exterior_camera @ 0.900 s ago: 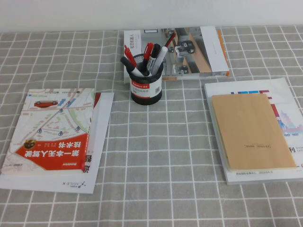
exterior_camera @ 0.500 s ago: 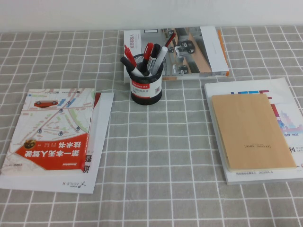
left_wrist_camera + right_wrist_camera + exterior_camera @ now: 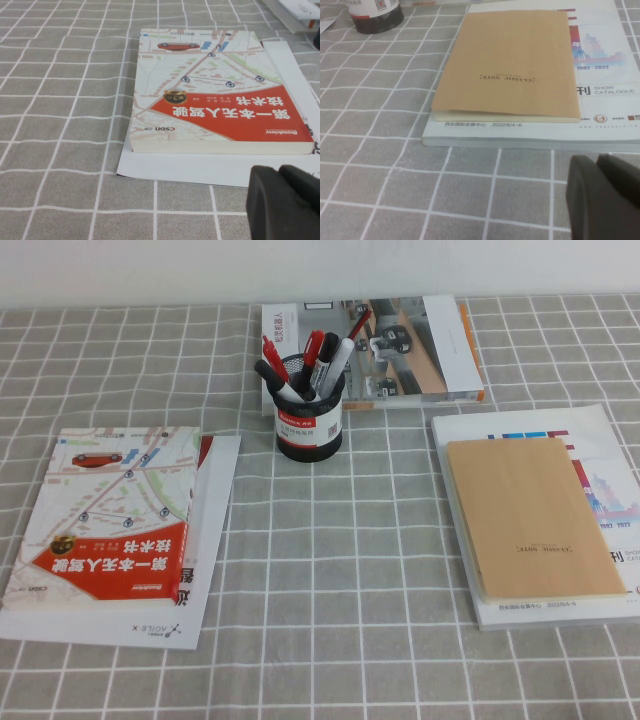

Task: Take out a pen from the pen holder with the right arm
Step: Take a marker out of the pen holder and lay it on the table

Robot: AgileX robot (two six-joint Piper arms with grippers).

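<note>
A black mesh pen holder [image 3: 309,430] with a red and white label stands at the table's back middle, and its base shows in the right wrist view [image 3: 374,14]. Several pens [image 3: 315,365], red and black, stick out of its top. Neither arm appears in the high view. My right gripper [image 3: 598,167] is shut and holds nothing, low over the cloth near the front edge of the right-hand books, far from the holder. My left gripper [image 3: 281,172] is shut too, beside the front of the red map book [image 3: 215,95].
A tan notebook [image 3: 530,515] lies on a white catalogue [image 3: 600,470] at the right. The red map book [image 3: 115,515] lies on white paper at the left. A closed book [image 3: 400,345] lies behind the holder. A grey checked cloth [image 3: 340,570] covers the table.
</note>
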